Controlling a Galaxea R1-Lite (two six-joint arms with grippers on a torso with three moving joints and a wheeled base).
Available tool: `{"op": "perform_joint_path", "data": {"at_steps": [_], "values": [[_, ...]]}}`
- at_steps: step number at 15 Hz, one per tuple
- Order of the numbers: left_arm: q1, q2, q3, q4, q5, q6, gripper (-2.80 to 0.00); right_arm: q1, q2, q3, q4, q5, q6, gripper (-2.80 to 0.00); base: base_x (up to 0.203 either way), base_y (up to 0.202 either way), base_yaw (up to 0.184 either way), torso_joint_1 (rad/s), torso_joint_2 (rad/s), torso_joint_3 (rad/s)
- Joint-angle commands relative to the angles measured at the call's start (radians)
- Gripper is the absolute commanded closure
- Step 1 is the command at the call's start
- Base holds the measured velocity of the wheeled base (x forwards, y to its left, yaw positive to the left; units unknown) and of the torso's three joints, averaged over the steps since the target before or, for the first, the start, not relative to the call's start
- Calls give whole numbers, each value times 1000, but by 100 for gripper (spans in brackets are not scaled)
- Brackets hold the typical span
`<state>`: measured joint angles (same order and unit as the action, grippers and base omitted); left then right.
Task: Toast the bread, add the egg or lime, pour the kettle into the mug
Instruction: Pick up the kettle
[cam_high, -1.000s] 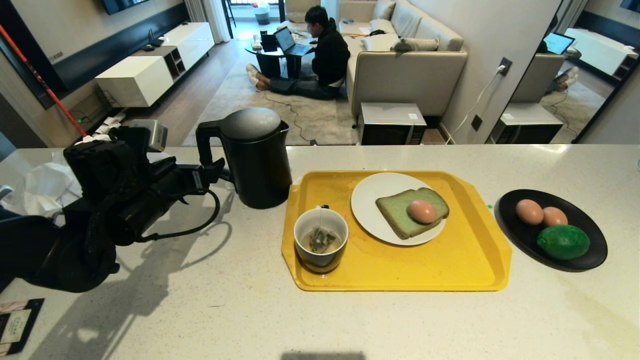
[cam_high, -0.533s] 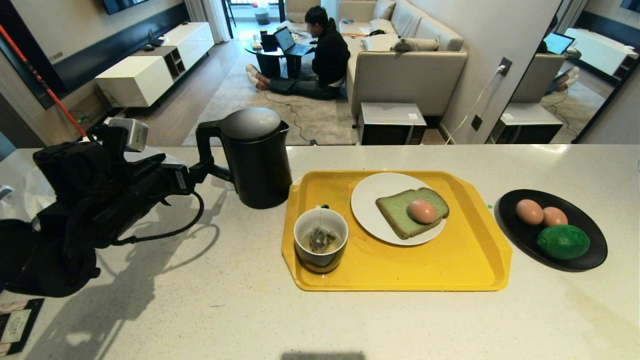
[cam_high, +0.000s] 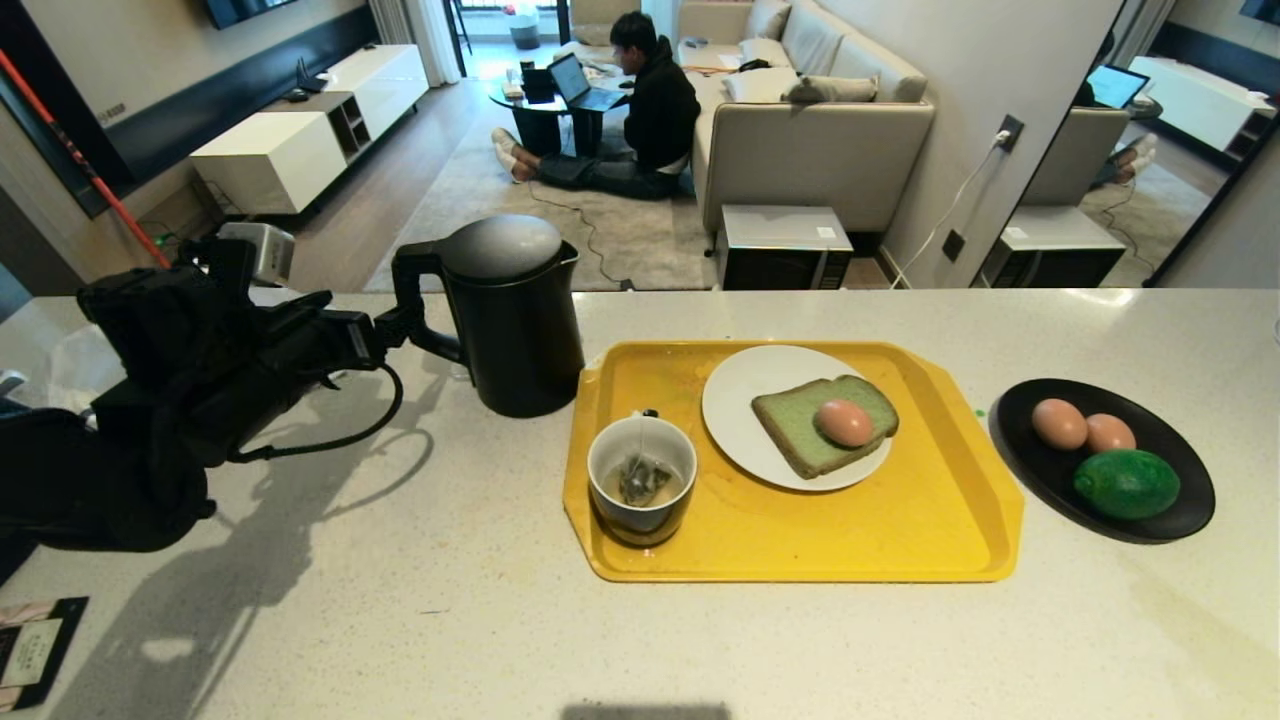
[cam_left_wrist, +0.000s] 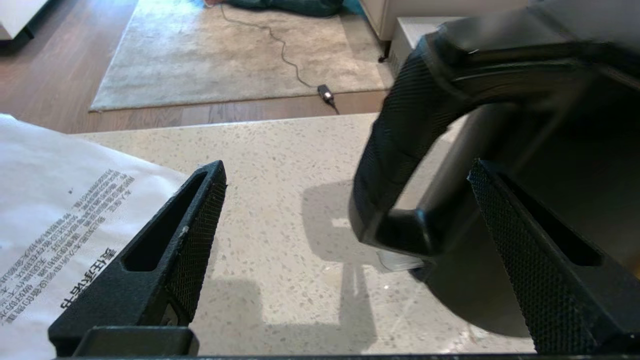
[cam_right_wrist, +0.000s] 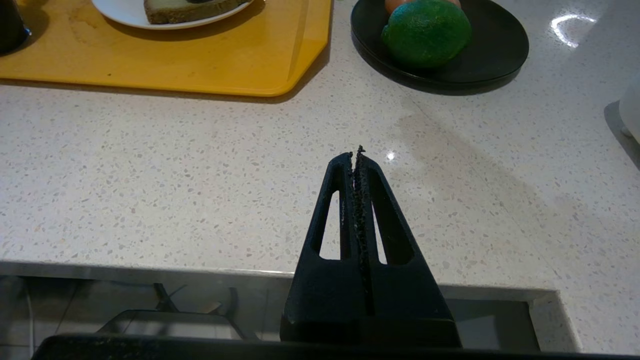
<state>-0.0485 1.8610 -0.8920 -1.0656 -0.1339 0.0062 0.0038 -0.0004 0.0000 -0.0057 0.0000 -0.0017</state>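
Observation:
The black kettle (cam_high: 515, 310) stands on the counter left of the yellow tray (cam_high: 900, 530). My left gripper (cam_high: 385, 335) is open at the kettle's loop handle (cam_left_wrist: 395, 150). The handle shows within the open gap of the left gripper (cam_left_wrist: 347, 170), near one finger, and is not gripped. The mug (cam_high: 641, 478) on the tray holds a tea bag and some liquid. The green bread (cam_high: 790, 430) lies on a white plate (cam_high: 740, 400) with an egg (cam_high: 845, 422) on top. My right gripper (cam_right_wrist: 356, 152) is shut and empty at the counter's front edge.
A black dish (cam_high: 1180, 500) right of the tray holds two eggs (cam_high: 1059, 423) and the lime (cam_high: 1126, 483). A printed white sheet (cam_left_wrist: 50, 210) lies left of the kettle. A dark card (cam_high: 30, 650) sits at the front left. A person (cam_high: 655, 110) sits on the floor beyond the counter.
My left arm has drawn back to the left, so its open fingers now sit at the outer part of the kettle's handle. The kettle and everything on the tray stayed put.

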Motion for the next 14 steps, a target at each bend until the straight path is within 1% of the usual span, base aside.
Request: {"op": "perform_joint_path", "data": {"at_steps": [1, 4, 10, 14], "values": [[1, 33, -31, 7, 3, 3, -280, 1, 0, 0, 0, 0, 0, 0, 0, 0, 0, 0, 0, 0], [1, 63, -43, 10, 3, 1, -280, 1, 0, 0, 0, 0, 0, 0, 0, 0, 0, 0, 0, 0], [1, 128, -164, 49, 6, 0, -280, 1, 0, 0, 0, 0, 0, 0, 0, 0, 0, 0, 0, 0], [0, 153, -203, 62, 7, -2, -280, 1, 0, 1, 0, 0, 0, 0, 0, 0, 0, 0, 0, 0]]}}
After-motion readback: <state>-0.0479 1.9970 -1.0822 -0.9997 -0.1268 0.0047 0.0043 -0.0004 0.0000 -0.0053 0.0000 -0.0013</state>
